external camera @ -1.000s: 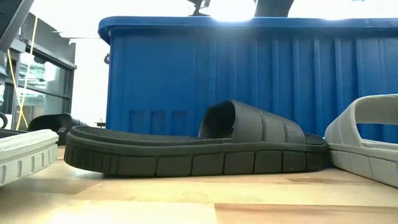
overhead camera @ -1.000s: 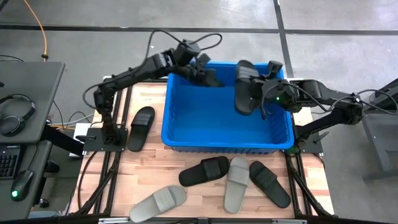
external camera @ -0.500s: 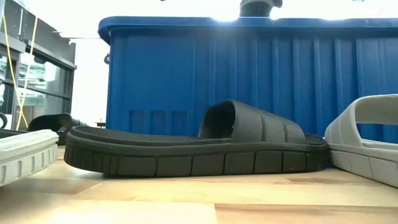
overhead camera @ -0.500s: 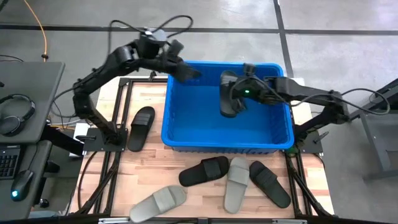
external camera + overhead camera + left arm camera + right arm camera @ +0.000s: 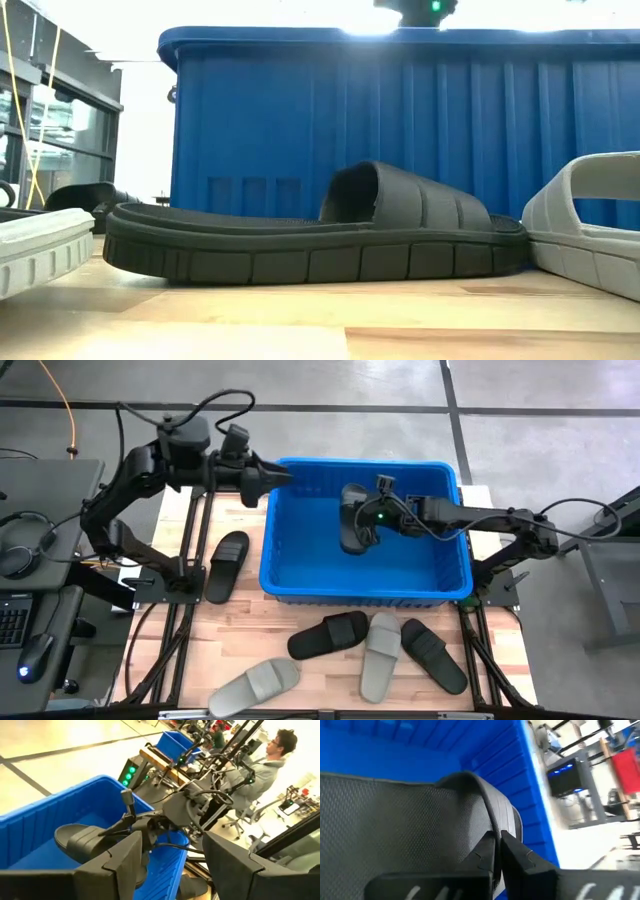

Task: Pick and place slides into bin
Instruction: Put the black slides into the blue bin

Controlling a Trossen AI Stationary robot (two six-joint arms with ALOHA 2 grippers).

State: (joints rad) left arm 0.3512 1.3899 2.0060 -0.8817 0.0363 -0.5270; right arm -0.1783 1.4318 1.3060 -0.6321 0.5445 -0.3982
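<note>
A black slide [image 5: 351,520] is over the inside of the blue bin [image 5: 300,575], held by my right gripper [image 5: 368,523], which is shut on it. The slide also shows in the left wrist view [image 5: 85,840] and the right wrist view [image 5: 395,815]. My left gripper [image 5: 278,478] is open and empty at the bin's far left corner. Another black slide [image 5: 227,565] lies flat on the table left of the bin. Two black slides [image 5: 329,635] [image 5: 435,655] and two grey slides [image 5: 381,653] [image 5: 254,685] lie flat in front of the bin. My right gripper pinches the slide's ribbed strap [image 5: 492,817] at its edge between the two fingers. The arm reaches in from the table's right side. The slide is tilted inside the bin's walls. I cannot tell whether its lower end touches the bin's floor.
The bin's rolled rim [image 5: 365,463] and near wall [image 5: 400,130] stand high around the slide. In the low view a black slide [image 5: 310,235] lies just before the bin, grey ones on either side [image 5: 590,240] [image 5: 40,250]. A person [image 5: 265,765] sits beyond the table.
My right gripper has carried the black slide toward the table's left, from the bin's far right corner to over its middle, and lower. My left gripper has drawn back toward the table's left, out of the bin and past its far left corner.
</note>
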